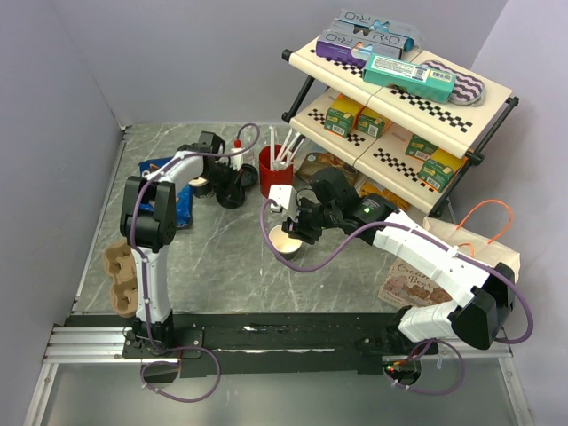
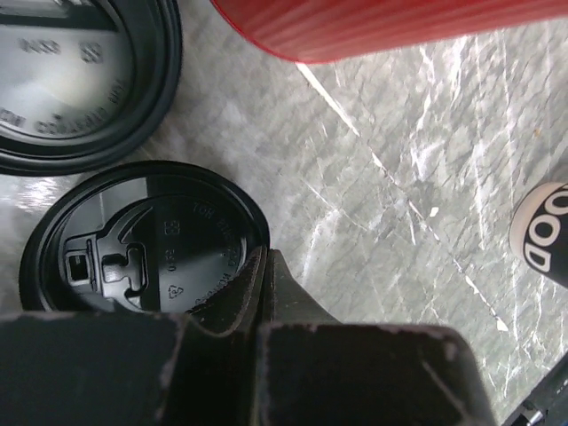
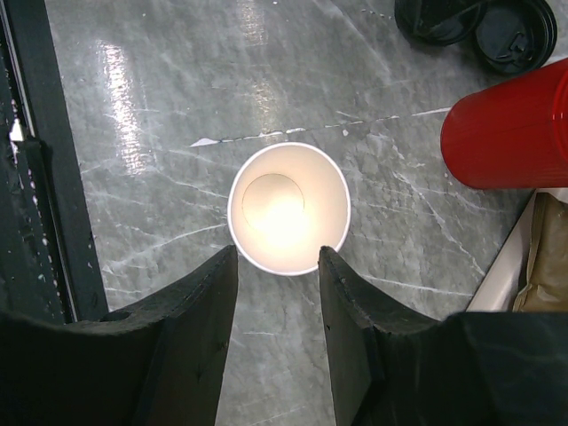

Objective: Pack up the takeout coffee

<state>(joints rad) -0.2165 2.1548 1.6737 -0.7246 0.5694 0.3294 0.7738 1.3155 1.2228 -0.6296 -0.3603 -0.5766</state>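
Left pincer (image 2: 266, 259), mine: closed tight, tips at the rim of a black lid (image 2: 146, 244) lying flat on the marbled table (image 2: 399, 195); whether I grip it, I cannot tell.
Right pincer (image 3: 278, 253), mine: half open, fingers above the lidless paper cup (image 3: 288, 191), which stands upright.
Red cup (image 3: 510, 129): nearby.
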